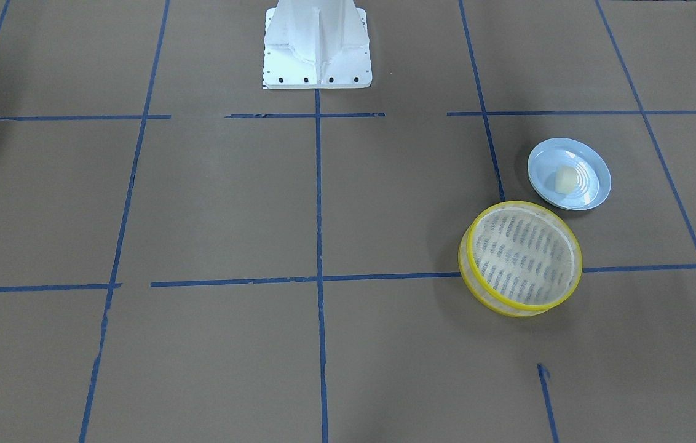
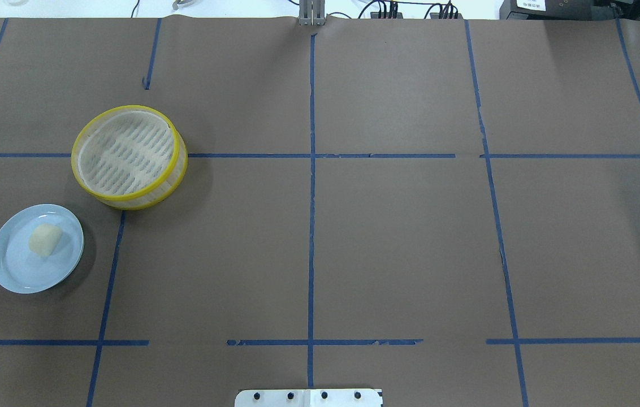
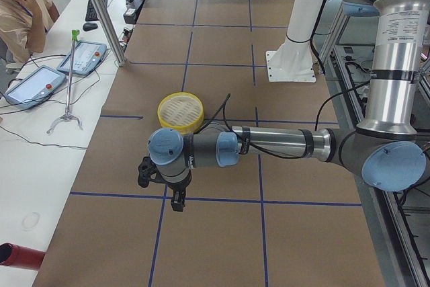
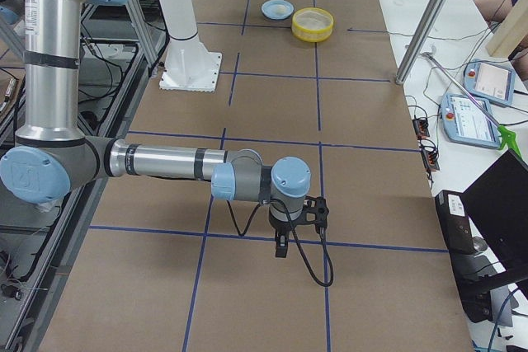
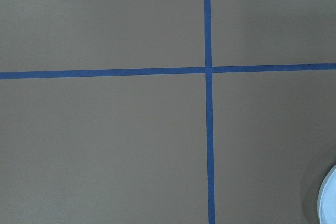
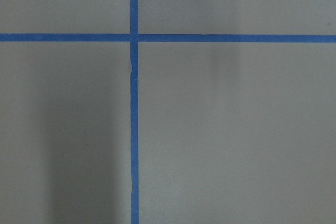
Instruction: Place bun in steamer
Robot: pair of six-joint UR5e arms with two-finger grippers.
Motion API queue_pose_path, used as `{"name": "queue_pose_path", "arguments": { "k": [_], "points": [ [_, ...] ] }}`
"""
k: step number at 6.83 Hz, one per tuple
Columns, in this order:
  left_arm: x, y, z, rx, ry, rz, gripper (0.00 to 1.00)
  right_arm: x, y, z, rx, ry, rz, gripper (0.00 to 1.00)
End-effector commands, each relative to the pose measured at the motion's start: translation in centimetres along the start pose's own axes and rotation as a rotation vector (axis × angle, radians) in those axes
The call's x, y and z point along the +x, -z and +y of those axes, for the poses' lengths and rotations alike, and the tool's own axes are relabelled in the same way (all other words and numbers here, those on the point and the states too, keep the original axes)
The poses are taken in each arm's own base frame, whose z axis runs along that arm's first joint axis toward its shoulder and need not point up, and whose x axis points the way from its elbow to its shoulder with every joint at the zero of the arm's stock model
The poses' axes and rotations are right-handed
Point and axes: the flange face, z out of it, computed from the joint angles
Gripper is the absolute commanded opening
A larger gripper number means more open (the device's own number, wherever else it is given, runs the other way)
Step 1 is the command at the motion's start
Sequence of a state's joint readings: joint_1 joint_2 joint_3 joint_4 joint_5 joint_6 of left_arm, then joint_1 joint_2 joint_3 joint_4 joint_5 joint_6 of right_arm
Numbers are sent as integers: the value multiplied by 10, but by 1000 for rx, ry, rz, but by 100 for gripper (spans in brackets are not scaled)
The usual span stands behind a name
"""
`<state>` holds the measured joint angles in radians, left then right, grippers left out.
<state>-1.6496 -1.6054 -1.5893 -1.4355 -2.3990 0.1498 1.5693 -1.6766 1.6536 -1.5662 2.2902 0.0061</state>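
Left claw: the left claw (image 3: 177, 202) shows only in the side view from the robot's left, pointing down over the tabletop (image 2: 399, 243). From there I cannot tell whether it is released or clenched, and nothing can be seen in it.
Left wrist view: brown paper, a cross of blue tape (image 5: 208, 69), and a sliver of the pale blue plate (image 5: 328, 199) at the lower right edge.
Right claw: the right claw (image 4: 281, 246) shows only in the side view from the robot's right, pointing down near a tape line. Its state cannot be told either.
Right wrist view: only paper and another tape cross.
Bun: the bun (image 2: 44, 239) lies on the plate (image 2: 20, 274), a little off its middle, on the robot's left half of the tabletop. No claw touches it, and it is outside the steamer.
Steamer: the steamer (image 2: 123, 108) stands upright just beside the plate, on the side farther from the robot, their rims close but apart. A tape line runs under it, and its slatted floor holds nothing.
Robot base: the white pedestal (image 1: 317, 43) sits at the middle of the robot's edge, well apart from the plate and steamer.
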Motion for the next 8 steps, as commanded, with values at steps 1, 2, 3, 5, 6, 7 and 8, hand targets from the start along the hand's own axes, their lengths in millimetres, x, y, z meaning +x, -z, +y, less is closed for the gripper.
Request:
{"name": "queue_pose_path", "arguments": {
  "k": [1,2,3,5,6,7,8],
  "points": [
    [-1,-1,1,-8,17,11,100,0,0,0,0,0,0,100],
    [2,1,1,-2,4,8,100,0,0,0,0,0,0,100],
    [0,-1,0,-1,-1,8,100,0,0,0,0,0,0,100],
    [-1,-2,0,27,-25,2,100,0,1,-1,1,1,0,100],
    [9,0,2,36,-55,2,100,0,0,0,0,0,0,100],
    [60,-23,-13,49,-169,65,100,0,0,0,0,0,0,100],
    [119,-51,-23,60,-128,111,100,0,0,0,0,0,0,100]
  ]
}}
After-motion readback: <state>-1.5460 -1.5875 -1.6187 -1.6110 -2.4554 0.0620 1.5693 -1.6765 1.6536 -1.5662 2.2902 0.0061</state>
